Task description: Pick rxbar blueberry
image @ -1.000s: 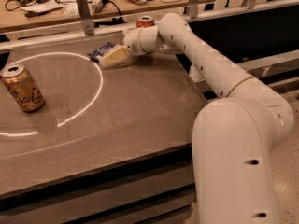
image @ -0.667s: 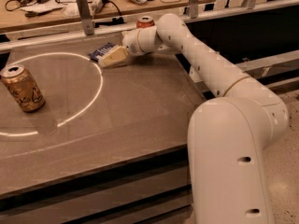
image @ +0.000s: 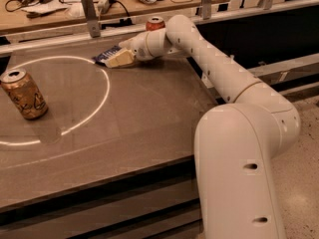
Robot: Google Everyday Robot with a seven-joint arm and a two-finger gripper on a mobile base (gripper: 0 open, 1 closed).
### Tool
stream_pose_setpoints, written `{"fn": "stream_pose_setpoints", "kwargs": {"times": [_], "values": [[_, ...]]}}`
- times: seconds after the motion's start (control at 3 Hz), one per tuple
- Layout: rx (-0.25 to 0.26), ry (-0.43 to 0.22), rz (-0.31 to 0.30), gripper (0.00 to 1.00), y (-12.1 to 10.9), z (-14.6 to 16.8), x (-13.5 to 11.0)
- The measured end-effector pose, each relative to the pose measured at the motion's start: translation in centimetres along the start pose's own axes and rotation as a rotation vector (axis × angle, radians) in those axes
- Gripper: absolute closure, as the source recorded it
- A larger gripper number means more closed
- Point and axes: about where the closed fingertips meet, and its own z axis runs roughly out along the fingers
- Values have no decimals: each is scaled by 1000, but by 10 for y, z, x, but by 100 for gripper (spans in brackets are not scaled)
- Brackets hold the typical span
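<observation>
Gripper down at the rxbar blueberry, by the far edge of the counter.

I see the bar lying flat on the white ring's far arc, my gripper against its right end; whether it has hold, I cannot tell. The red can stands just behind the wrist, at the back edge. The gold-brown can stands well apart, near the left edge. Open counter runs from the bar to the near edge.

A gold-brown can, a red can and the rxbar blueberry are carried by the desk, the gripper being held at the bar.
</observation>
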Motion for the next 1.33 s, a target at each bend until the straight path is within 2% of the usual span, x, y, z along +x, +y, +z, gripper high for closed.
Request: {"fn": "stream_pose_setpoints", "kwargs": {"times": [0.33, 0.67, 1.33], "values": [[-22, -2, -23, 76, 4, 5, -5], [-35, -17, -42, 98, 9, 5, -13], [-54, -34, -88, 100, 27, -28, -25]]}}
